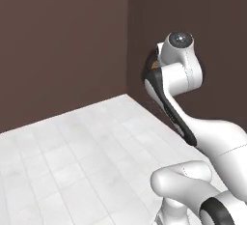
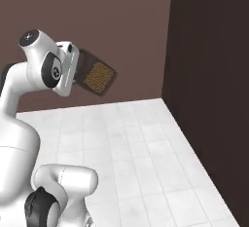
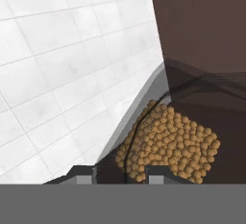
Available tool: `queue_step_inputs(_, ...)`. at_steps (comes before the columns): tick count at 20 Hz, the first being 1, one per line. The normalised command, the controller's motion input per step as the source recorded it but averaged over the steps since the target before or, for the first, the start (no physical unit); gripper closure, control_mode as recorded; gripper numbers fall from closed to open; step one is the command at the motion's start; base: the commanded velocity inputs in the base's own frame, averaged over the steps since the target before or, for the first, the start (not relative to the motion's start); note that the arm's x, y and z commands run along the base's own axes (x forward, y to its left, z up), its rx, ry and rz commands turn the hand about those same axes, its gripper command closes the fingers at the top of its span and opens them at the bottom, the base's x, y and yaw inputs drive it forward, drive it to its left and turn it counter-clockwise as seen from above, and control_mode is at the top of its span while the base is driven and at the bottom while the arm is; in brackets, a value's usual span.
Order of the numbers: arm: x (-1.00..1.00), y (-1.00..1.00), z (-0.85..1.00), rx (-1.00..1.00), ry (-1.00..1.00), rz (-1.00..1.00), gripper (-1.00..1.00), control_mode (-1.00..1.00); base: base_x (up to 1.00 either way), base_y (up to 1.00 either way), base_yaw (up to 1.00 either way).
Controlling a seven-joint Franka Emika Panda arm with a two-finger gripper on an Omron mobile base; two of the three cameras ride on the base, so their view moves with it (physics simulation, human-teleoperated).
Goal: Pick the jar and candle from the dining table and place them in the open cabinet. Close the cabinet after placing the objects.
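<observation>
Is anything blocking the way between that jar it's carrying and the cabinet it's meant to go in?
Can't say: the cabinet isn't in sight. The tool holds the jar aloft over bare white floor, facing a brown wall.

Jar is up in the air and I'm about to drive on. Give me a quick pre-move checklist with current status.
1. Jar in the gripper: ok, fingers sit shut on it.
2. Jar off any surface: ok, it hangs above the tiled floor.
3. Contents inside: ok, brown grains stay in the glass.
4. Jar upright: not ok, it is tilted.
5. Clearance to the dark wall: cannot tell.
6. Cabinet open and reachable: cannot tell.
</observation>
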Motion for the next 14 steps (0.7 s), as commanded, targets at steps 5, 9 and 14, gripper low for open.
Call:
queue_step_inputs(5,0.0,0.0,0.0,0.0,0.0,0.0,1.0,1.0,0.0,0.03,-0.43)
queue_step_inputs(9,0.0,0.0,0.0,0.0,0.0,0.0,1.0,1.0,0.0,0.01,-0.4)
queue_step_inputs(14,0.0,0.0,0.0,0.0,0.0,0.0,1.0,1.0,-0.01,0.0,-0.42)
